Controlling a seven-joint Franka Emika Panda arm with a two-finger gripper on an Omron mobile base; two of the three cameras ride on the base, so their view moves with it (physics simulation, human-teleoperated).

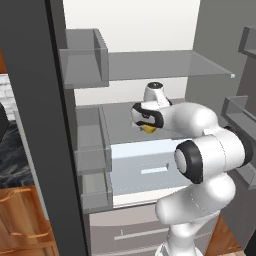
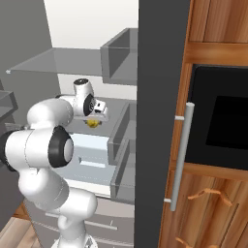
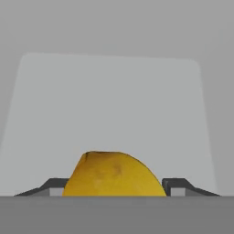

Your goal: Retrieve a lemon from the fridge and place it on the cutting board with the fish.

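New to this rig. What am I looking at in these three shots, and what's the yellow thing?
It is a rendered kitchen. A white robot arm reaches into an open fridge. Two pictures come from cameras on the robot's base, behind the arm to its left and right. The third looks along the end effector from the hand. The yellow thing is a lemon, sitting between the two dark fingertips over a grey fridge shelf. The fingers flank it closely and seem closed on it, though contact is hard to confirm.
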